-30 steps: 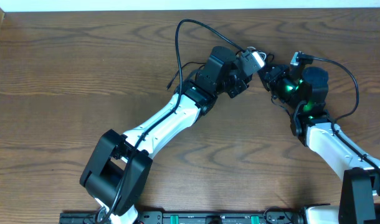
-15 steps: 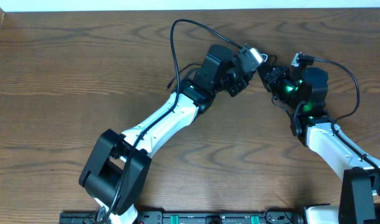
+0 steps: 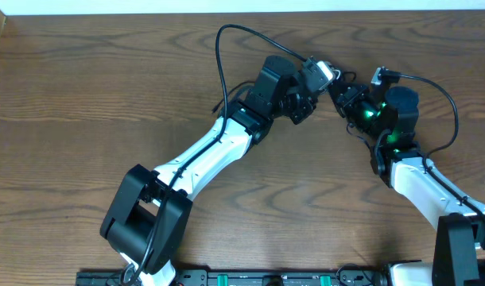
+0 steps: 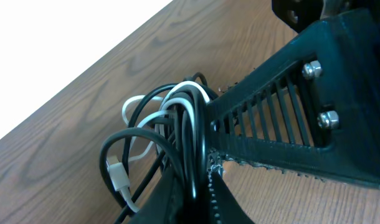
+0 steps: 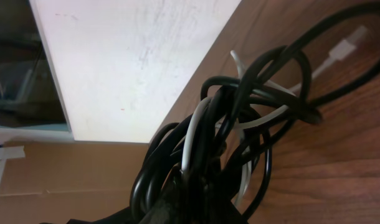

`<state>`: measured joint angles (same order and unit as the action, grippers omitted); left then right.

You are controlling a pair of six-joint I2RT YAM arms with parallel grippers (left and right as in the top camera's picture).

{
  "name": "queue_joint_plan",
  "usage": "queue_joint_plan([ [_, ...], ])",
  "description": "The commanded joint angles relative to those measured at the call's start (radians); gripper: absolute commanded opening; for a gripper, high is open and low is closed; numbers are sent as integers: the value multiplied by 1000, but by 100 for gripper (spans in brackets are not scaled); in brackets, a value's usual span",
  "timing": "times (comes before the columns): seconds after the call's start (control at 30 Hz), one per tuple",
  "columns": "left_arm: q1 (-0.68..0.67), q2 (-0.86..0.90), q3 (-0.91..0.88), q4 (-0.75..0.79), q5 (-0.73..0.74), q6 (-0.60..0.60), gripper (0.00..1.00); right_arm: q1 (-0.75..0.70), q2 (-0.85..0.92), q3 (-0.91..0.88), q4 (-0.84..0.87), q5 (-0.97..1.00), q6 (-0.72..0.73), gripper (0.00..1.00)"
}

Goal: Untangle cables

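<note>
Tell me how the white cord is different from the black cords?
The white cord is one single pale strand; the black cords are several dark ones. The white cord's plug shows plainly; I can spot no plug on the black cords. Both are thin, bendy and knotted into one bundle.
</note>
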<state>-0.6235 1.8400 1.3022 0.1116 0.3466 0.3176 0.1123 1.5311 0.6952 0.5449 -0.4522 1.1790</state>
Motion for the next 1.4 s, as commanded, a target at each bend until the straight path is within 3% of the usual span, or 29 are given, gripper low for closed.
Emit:
queue_joint_plan([
  [0.0,29,-19,24,-1,-42,-1,7,-2,-3,-3,21,-27,-16,1],
  [0.53,128,-19,24,-44,-211,-57,7,-2,-3,-3,45,-81,-38,1],
  [1.03,261,-19,24,-47,-209,-145,7,-31,-3,-3,-69,-116,-122,1],
  [1.1,261,-19,24,-47,-195,-145,7,-36,-3,-3,-73,-117,-126,1],
  [1.23,257,-19,24,-47,-17,-145,7,-35,-3,-3,-17,-147,-125,2],
  [1.3,257,-19,24,-47,100,-145,7,-33,-3,-3,19,-161,-125,18],
  [1.33,257,-19,24,-46,163,-148,7,-31,-3,-3,35,-161,-117,34],
  [1.37,256,-19,24,-46,206,-148,7,-28,-3,-3,43,-161,-108,42],
])
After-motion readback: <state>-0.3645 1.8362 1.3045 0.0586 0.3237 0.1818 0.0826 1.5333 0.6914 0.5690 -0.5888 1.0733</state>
